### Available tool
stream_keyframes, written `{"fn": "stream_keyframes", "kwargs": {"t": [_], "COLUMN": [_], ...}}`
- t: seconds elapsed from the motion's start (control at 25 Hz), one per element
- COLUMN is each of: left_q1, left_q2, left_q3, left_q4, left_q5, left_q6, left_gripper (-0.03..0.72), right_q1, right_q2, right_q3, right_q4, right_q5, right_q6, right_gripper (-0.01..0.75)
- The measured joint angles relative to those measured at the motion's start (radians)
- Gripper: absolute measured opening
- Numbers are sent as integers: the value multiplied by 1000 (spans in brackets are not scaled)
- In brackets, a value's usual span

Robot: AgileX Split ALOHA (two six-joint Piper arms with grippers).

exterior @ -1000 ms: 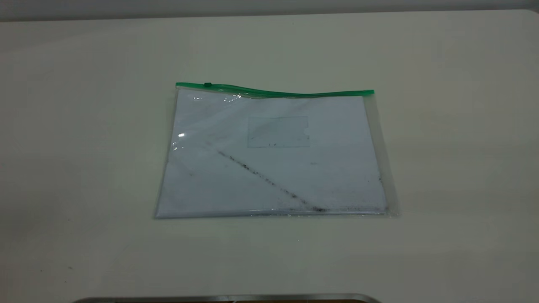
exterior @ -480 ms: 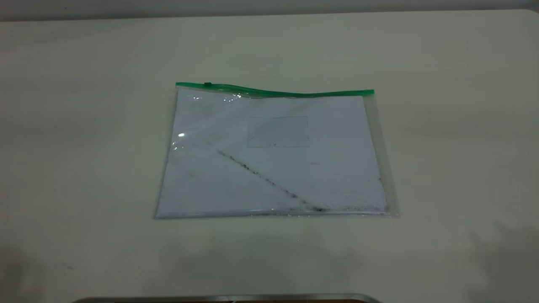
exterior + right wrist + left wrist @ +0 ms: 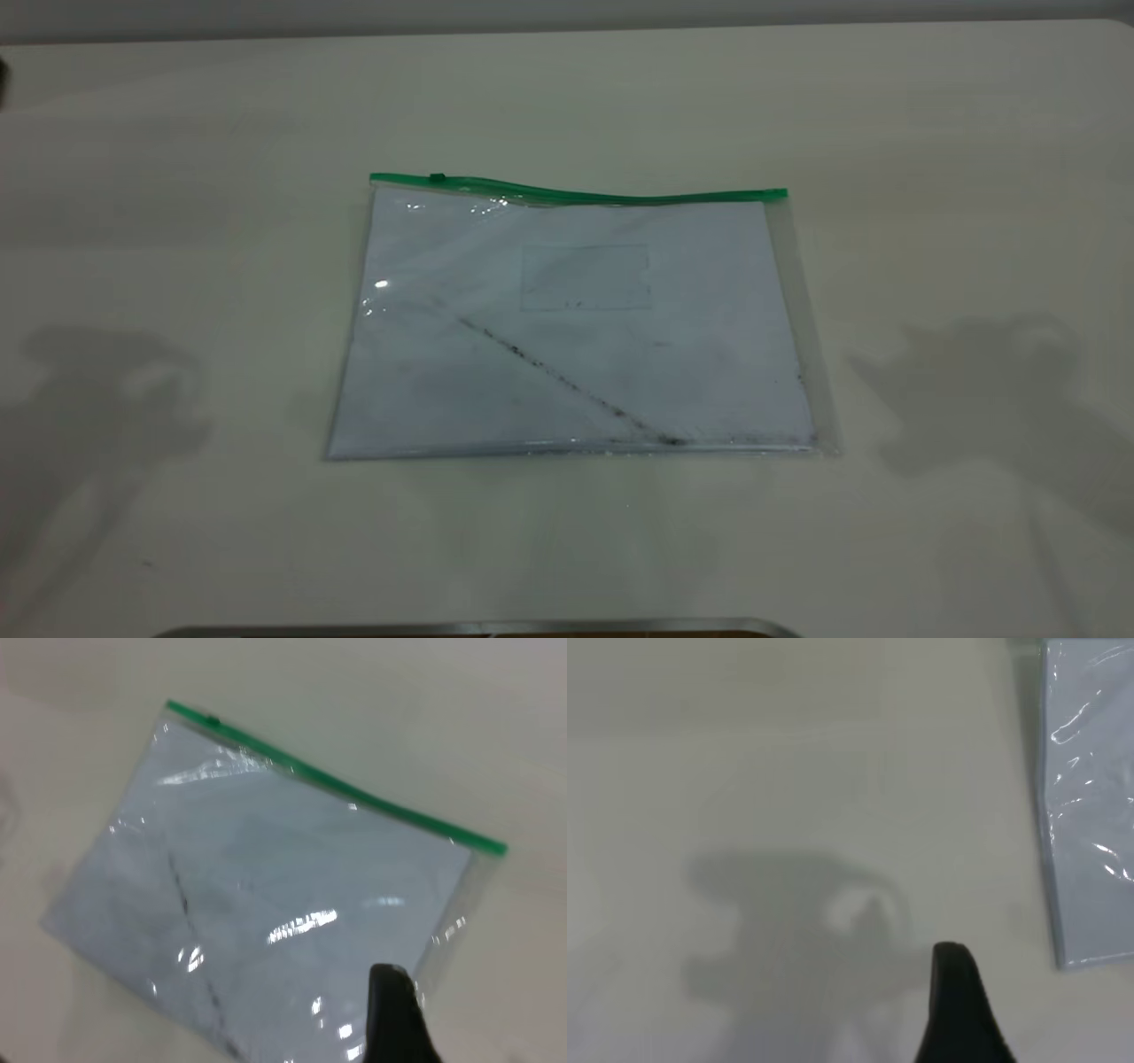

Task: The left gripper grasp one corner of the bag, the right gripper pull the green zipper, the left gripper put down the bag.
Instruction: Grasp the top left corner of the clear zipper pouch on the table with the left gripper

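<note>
The bag [image 3: 576,328] lies flat in the middle of the table, clear plastic over white paper with a dark diagonal smudge. The green zipper [image 3: 576,193] runs along its far long edge, with the slider tab [image 3: 436,179] near the left end. The green-tipped corner [image 3: 373,181] is at the far left. Neither gripper shows in the exterior view, only their shadows. In the left wrist view a black part of my left gripper [image 3: 957,1005] hangs above bare table beside the bag's short edge [image 3: 1090,797]. In the right wrist view my right gripper [image 3: 399,1019] hovers over the bag [image 3: 266,877], and the zipper [image 3: 337,784] shows.
The pale table [image 3: 177,221] spreads on all sides of the bag. Arm shadows fall on it at the left [image 3: 106,399] and right [image 3: 992,390]. A metal rim [image 3: 478,627] shows at the near edge.
Shadows of both arms have come onto the table at the left and right of the bag and grown darker. The bag has not moved.
</note>
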Motion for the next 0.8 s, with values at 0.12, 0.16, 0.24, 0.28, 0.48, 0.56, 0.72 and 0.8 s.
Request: {"fn": "stream_keyframes", "kwargs": {"t": [0.12, 0.16, 0.24, 0.28, 0.48, 0.56, 0.72, 0.8], "left_q1": [0, 0, 0, 0, 0, 0, 0, -2], "left_q2": [135, 182, 268, 316, 563, 677, 860, 926], "left_q3": [-65, -98, -166, -206, -404, -487, -628, -691], "left_q4": [-114, -150, -244, -282, -457, -489, -524, -555], "left_q5": [17, 25, 49, 62, 123, 139, 155, 178], "left_q6": [122, 170, 262, 313, 502, 532, 555, 576], "left_gripper": [538, 538, 538, 540, 579, 602, 607, 604], "right_q1": [32, 47, 80, 98, 171, 185, 191, 191], "right_q2": [86, 113, 159, 183, 266, 292, 328, 338], "right_q3": [-34, -45, -66, -77, -135, -157, -189, -196], "right_q4": [116, 141, 192, 210, 276, 284, 289, 295], "right_q5": [0, -1, -3, -3, -3, -3, -2, -2], "right_q6": [-121, -147, -191, -206, -248, -252, -255, -255], "right_gripper": [505, 505, 505, 505, 505, 506, 506, 506]}}
